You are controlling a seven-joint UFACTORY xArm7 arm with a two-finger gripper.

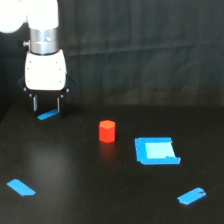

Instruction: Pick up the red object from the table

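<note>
1. I see the small bright red-orange stubby block, faceted like a short hexagonal plug, standing upright on the flat matte black table, near the middle of the exterior view and untouched.
2. My white-bodied gripper hangs well apart from it, toward the exterior view's left and farther back; its two thin dark fingers point down with a gap between them, spread and holding nothing.
3. A short bright blue tape strip lies just below the fingertips; whether they touch it I cannot tell.
4. I judge the block light and rigid, likely plastic or painted wood, with smooth sides that could slip under a weak pinch.
5. I would take hold across two opposite flat faces at mid-height, fingers coming straight down; it looks narrower than the gripper body, so the present gap seems enough.
6. A larger blue square patch with a paler centre lies just beside the block on the exterior view's right; two more blue strips sit nearer the front.
</note>
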